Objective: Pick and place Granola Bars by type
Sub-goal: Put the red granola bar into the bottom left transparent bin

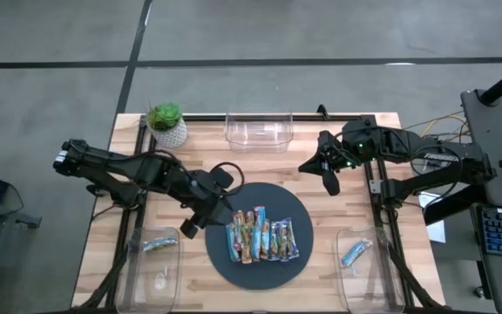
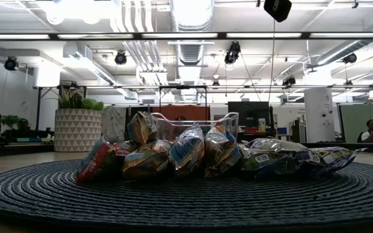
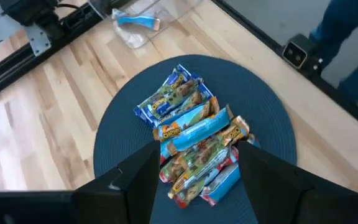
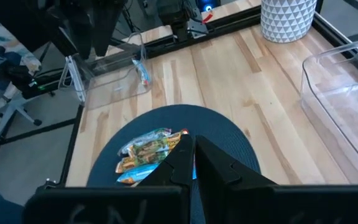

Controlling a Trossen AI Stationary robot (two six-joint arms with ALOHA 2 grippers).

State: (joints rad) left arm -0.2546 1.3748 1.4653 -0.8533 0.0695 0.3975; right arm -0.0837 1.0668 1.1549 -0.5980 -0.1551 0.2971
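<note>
Several granola bars (image 1: 261,235) in blue, green and red-brown wrappers lie side by side on the dark round mat (image 1: 260,201); the low view shows them piled (image 2: 193,155). My left gripper (image 1: 209,220) hovers open over the mat's left edge. In the left wrist view its fingers (image 3: 135,186) stand on either side of the bars (image 3: 194,137), above them and touching nothing. My right gripper (image 1: 329,174) waits shut in the air over the table's far right, its closed fingers (image 4: 194,163) aimed toward the mat.
A clear bin (image 1: 151,262) at the near left holds one bar (image 1: 158,245). Another clear bin (image 1: 364,266) at the near right holds a blue bar (image 1: 356,253). A third clear bin (image 1: 258,131) and a potted plant (image 1: 167,125) stand at the far edge.
</note>
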